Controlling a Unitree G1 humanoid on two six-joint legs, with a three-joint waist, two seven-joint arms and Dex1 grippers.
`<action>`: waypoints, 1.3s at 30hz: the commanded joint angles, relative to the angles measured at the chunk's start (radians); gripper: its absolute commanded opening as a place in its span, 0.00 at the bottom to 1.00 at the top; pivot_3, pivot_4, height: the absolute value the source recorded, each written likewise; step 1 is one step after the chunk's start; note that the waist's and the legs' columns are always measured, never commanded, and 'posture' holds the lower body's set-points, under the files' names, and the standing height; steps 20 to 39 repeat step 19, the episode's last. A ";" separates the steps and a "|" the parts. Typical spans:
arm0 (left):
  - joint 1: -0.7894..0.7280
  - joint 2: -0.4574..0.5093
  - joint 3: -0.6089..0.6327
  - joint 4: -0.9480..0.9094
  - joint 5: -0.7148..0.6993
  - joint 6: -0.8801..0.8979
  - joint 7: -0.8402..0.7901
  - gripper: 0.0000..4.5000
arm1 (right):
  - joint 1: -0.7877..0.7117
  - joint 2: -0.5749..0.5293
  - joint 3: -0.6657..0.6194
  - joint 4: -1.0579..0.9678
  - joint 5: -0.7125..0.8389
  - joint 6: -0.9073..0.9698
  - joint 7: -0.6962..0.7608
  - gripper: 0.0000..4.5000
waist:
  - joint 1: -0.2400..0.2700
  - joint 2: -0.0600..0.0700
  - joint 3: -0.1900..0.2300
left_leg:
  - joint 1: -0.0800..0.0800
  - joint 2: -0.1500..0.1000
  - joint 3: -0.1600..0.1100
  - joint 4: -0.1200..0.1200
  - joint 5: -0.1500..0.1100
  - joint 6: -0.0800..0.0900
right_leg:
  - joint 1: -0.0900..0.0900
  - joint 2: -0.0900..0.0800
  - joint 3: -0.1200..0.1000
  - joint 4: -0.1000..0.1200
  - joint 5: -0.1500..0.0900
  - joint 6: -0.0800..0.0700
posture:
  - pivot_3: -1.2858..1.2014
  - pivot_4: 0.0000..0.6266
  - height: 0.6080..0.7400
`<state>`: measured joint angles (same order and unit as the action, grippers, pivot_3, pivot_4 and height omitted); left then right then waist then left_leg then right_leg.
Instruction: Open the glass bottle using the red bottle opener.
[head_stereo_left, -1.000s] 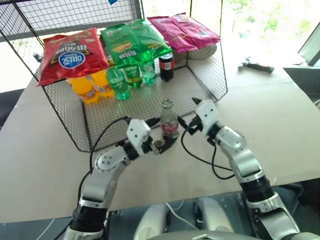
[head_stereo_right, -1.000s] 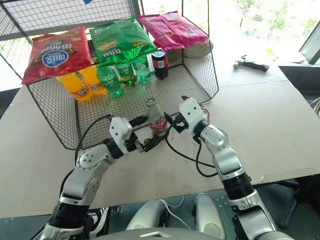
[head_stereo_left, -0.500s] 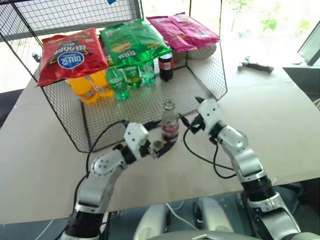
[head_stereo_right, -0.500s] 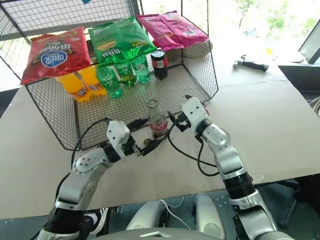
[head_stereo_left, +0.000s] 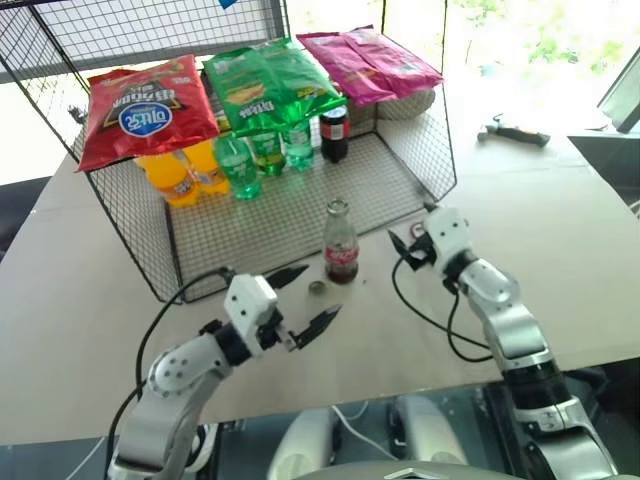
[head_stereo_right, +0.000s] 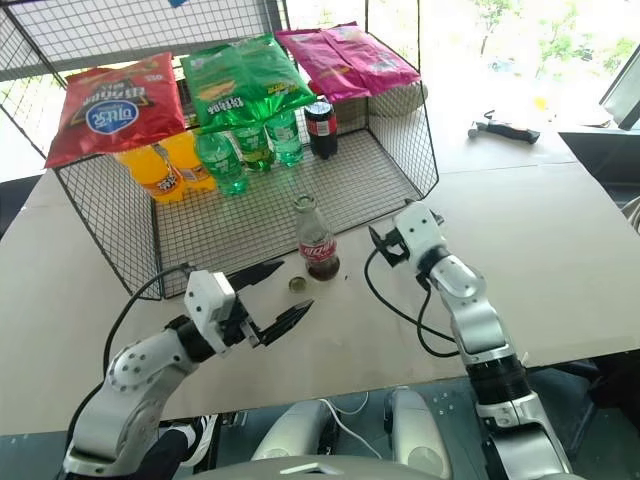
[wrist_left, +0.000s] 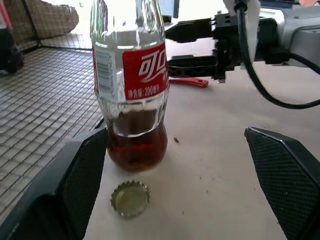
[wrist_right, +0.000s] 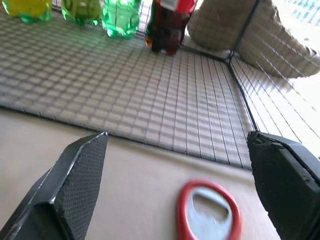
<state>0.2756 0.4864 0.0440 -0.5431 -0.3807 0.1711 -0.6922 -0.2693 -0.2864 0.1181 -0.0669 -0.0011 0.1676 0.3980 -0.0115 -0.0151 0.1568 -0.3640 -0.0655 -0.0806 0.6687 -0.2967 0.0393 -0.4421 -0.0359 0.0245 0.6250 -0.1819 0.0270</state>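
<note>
Between both open hands, the glass bottle (head_stereo_left: 340, 243) stands uncapped at the cage's (head_stereo_left: 150, 255) edge

The two head cams look down and forward over the table (head_stereo_left: 90, 300), pretty much the same scene. Left wrist cam sits low and close, facing the glass bottle (wrist_left: 131, 90) with the right gripper (wrist_left: 192, 45) behind it. Right wrist cam skims the tabletop toward the wire rack (wrist_right: 150, 100), red bottle opener (wrist_right: 207, 217) right up close.
</note>
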 joint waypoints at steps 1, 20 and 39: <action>0.081 -0.008 0.060 -0.080 -0.050 0.012 0.029 1.00 | 0.066 -0.049 -0.057 -0.131 0.110 -0.014 0.102 0.99 | 0.000 0.000 0.000 | 0.000 0.000 0.000 0.000 0.000 0.000 | 0.000 0.000 0.000 0.000 0.000 0.000 | 0.52 0.24 0.96; 0.316 -0.056 0.209 0.052 -0.002 -0.043 0.091 1.00 | 0.524 -0.313 -0.319 -0.165 0.467 -0.076 0.573 0.99 | 0.001 -0.001 0.001 | 0.011 0.003 0.000 0.003 -0.004 0.006 | 0.015 0.001 -0.003 -0.003 -0.006 0.002 | 0.52 0.24 0.96; 0.316 -0.056 0.209 0.052 -0.002 -0.043 0.091 1.00 | 0.524 -0.313 -0.319 -0.165 0.467 -0.076 0.573 0.99 | 0.001 -0.001 0.001 | 0.011 0.003 0.000 0.003 -0.004 0.006 | 0.015 0.001 -0.003 -0.003 -0.006 0.002 | 0.52 0.24 0.96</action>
